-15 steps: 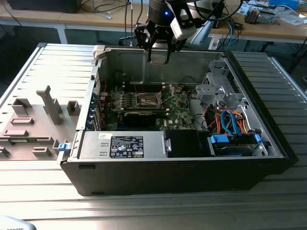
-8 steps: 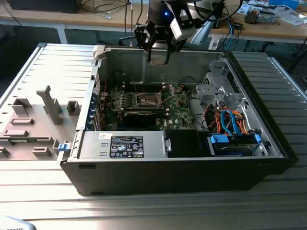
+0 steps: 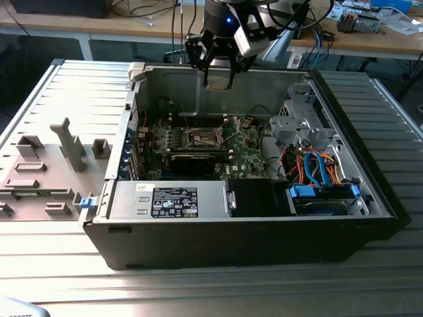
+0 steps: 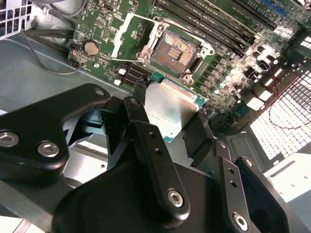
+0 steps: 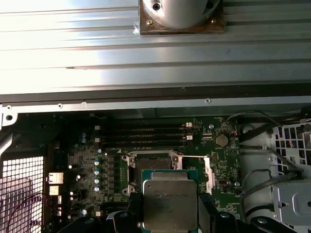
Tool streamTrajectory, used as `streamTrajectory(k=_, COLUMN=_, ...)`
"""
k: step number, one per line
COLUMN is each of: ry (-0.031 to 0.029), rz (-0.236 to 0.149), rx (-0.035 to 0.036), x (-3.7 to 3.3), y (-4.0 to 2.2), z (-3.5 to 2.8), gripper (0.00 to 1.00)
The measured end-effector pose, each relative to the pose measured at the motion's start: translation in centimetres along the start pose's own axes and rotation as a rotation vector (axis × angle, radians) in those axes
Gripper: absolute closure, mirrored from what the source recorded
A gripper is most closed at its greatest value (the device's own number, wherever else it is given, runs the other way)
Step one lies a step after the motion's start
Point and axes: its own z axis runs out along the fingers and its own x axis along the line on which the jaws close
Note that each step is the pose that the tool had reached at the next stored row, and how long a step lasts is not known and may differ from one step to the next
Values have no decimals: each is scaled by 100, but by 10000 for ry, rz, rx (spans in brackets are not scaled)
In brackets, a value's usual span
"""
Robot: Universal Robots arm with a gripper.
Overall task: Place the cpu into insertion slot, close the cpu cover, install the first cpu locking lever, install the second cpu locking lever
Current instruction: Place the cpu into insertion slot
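One arm, one gripper, one cpu. Fingers pinch the cpu by two opposite edges, grey metal top facing both wrist views. The cpu hangs in the air over the motherboard, well above the one socket, not in it. Socket bare, contact field showing. One cover, swung open and lying beside the socket; a thin lever runs along its edge, unlatched. One coin cell close by; long memory slots on the socket's far side. One black case lies open on its side on a ribbed grey metal table. In the case's near part is a silver power supply with a label; at the exterior view's right, a blue drive bracket and orange and blue cables. Outside the case, at the exterior view's left, a grey fixture plate with upright blocks. Wooden benches with cables behind. The case's far wall stands beyond the gripper.
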Motion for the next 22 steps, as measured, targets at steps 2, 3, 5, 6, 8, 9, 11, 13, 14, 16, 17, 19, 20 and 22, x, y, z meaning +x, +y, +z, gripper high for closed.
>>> streamTrajectory(k=2, ry=0, rz=0, rx=0, x=0, y=-1, z=7, gripper=45)
streamTrajectory(k=3, ry=0, rz=0, rx=0, x=0, y=-1, z=11, gripper=45)
streamTrajectory(k=5, ry=0, rz=0, rx=0, x=0, y=-1, z=14, gripper=45)
streamTrajectory(k=6, ry=-1, rz=0, rx=0, x=0, y=-1, z=16, gripper=45)
streamTrajectory(k=8, ry=0, rz=0, rx=-1, x=0, y=-2, z=23, gripper=45)
streamTrajectory(k=9, ry=0, rz=0, rx=0, x=0, y=-2, z=25, gripper=45)
streamTrajectory(k=11, ry=0, rz=0, rx=0, x=0, y=-2, z=28, gripper=45)
streamTrajectory(k=13, ry=-1, rz=0, rx=0, x=0, y=-3, z=32, gripper=45)
streamTrajectory(k=14, ry=-1, rz=0, rx=0, x=-1, y=-3, z=35, gripper=45)
streamTrajectory(k=16, ry=0, rz=0, rx=1, x=-1, y=-3, z=38, gripper=45)
streamTrajectory(k=17, ry=0, rz=0, rx=1, x=-1, y=-4, z=39, gripper=45)
streamTrajectory(k=19, ry=0, rz=0, rx=0, x=0, y=-4, z=41, gripper=45)
streamTrajectory(k=20, ry=0, rz=0, rx=1, x=0, y=-4, z=42, gripper=45)
streamTrajectory(k=22, ry=-1, rz=0, rx=-1, x=1, y=-4, z=49, gripper=45)
